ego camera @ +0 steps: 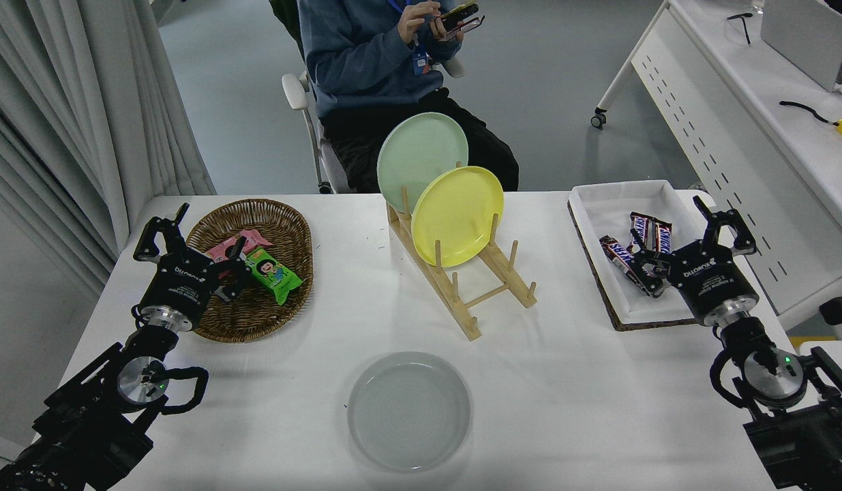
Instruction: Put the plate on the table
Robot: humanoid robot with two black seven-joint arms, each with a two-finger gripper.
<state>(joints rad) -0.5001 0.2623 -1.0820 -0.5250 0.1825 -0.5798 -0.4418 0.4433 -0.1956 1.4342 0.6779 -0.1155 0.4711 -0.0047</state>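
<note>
The light-grey plate (pixel 408 410) lies flat on the white table (pixel 570 382) near its front edge, in the middle. My right gripper (pixel 686 235) is open and empty at the right, above the near part of the white tray, far from the plate. My left gripper (pixel 189 239) is parked open at the lower left, over the near edge of the wicker basket.
A wooden rack (pixel 461 279) holds a pale green plate (pixel 422 160) and a yellow plate (pixel 457 215). The wicker basket (pixel 257 310) holds snack packs. The white tray (pixel 618 204) holds chocolate bars. A person (pixel 380 61) sits at the far side. A white desk (pixel 734 109) stands at the right.
</note>
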